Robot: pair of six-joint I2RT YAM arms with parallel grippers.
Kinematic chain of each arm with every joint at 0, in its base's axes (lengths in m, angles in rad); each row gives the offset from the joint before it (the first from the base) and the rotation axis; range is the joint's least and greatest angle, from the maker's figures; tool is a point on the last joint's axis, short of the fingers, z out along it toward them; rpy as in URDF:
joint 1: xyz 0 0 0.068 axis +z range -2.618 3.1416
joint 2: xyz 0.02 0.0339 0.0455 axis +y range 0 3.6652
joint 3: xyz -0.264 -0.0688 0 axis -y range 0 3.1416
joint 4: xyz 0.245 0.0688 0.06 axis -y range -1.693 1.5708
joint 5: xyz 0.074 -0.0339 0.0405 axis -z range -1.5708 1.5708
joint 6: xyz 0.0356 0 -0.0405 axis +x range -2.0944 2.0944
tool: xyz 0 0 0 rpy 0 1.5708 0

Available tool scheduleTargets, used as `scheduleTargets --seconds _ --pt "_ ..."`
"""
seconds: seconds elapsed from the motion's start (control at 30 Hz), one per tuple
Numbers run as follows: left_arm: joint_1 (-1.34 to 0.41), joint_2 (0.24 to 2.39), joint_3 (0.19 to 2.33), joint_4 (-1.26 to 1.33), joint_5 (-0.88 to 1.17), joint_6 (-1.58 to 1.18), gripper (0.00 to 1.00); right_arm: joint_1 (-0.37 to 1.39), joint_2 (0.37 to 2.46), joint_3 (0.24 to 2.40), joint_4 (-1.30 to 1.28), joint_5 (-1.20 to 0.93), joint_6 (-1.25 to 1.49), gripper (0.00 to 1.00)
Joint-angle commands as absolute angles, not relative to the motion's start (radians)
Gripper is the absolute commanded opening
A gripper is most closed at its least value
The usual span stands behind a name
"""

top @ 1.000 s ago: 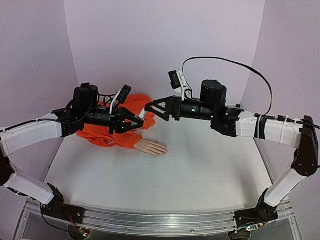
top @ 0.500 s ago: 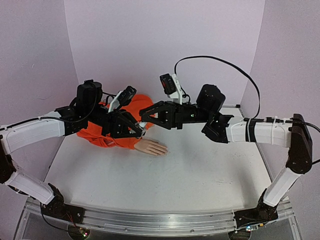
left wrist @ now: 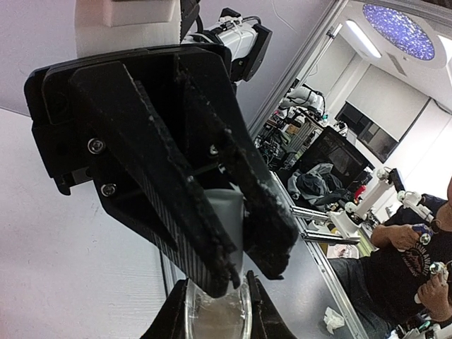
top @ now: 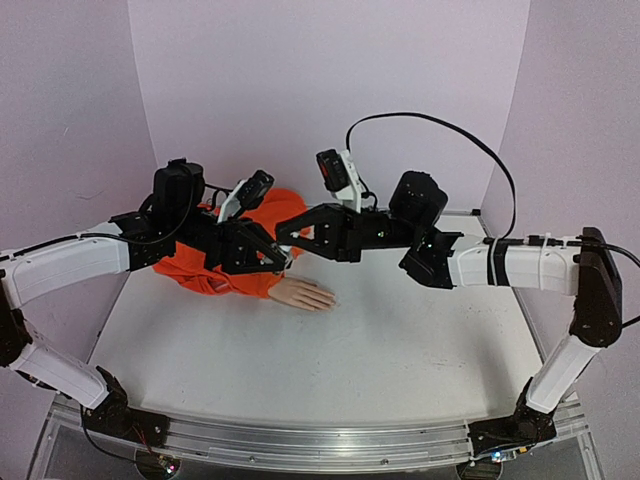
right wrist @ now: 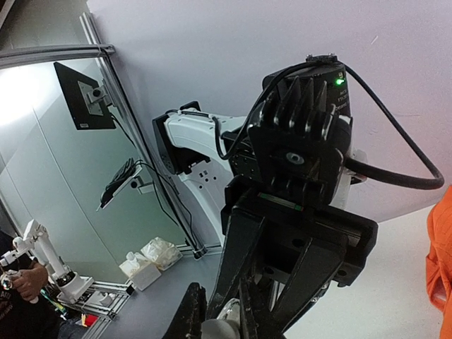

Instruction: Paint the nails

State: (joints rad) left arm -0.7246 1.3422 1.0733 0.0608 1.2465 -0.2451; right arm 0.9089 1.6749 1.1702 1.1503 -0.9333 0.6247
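Bottle (left wrist: pixel 215 314), one, sits clamped in left pincer (top: pixel 283 257); right pincer (top: pixel 284 236) grips its one cap (left wrist: pixel 226 212).

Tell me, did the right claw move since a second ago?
Yes. The right gripper slid left, further across the orange sleeve, toward the left gripper holding the bottle.

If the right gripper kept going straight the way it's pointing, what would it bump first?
The right gripper points left at the left gripper, and its fingers sit around the grey cap of the clear bottle held there. Pushing on, it would most likely press that bottle first.
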Motion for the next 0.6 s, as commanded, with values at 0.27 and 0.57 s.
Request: scheduleTargets --seconds 0.27,0.57 --pt "-0.815 1.235 1.022 0.108 -0.162 0.038 0.00 0.928 1.682 1.272 0.857 -0.542 0.611 0.00" --pt "-0.884 1.475 1.155 0.117 -0.853 0.090 0.00 1.103 1.816 1.569 0.413 0.256 0.785 0.00"
